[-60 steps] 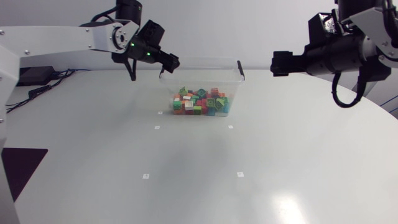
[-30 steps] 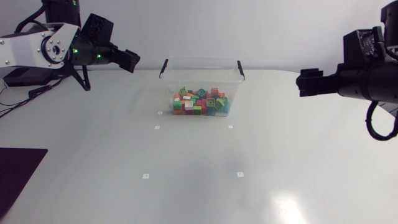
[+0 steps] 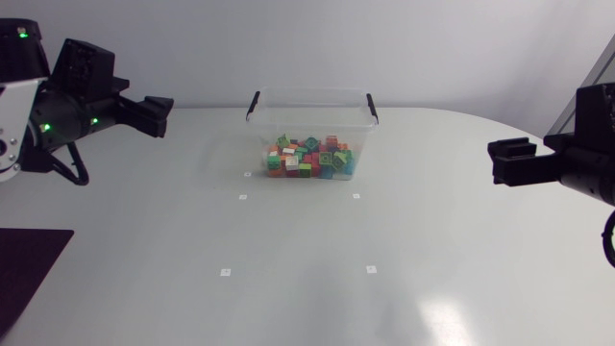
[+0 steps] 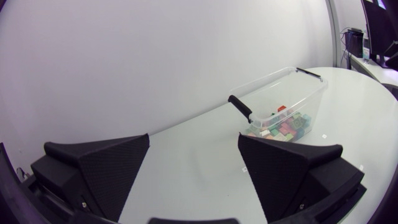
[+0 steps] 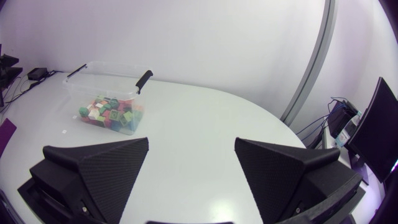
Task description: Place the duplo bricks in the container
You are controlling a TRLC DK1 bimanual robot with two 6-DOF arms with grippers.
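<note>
A clear plastic container (image 3: 311,106) with black handles stands at the table's far middle, holding several colourful duplo bricks (image 3: 309,159). My left gripper (image 3: 156,114) hangs open and empty at the far left, well clear of the container. At the right edge my right gripper (image 3: 507,160) is open and empty too. In the left wrist view the container (image 4: 283,93) and its bricks (image 4: 285,126) lie ahead of the open gripper (image 4: 194,163). In the right wrist view the container (image 5: 112,78) with bricks (image 5: 107,114) lies far ahead of the open gripper (image 5: 191,163).
Small white markers (image 3: 242,197) dot the white table (image 3: 307,279) in front of the container. A dark mat (image 3: 29,259) lies at the table's left edge.
Both arms have drawn back from the container, the left one toward the left edge and the right one toward the right edge. The container and bricks stayed put.
</note>
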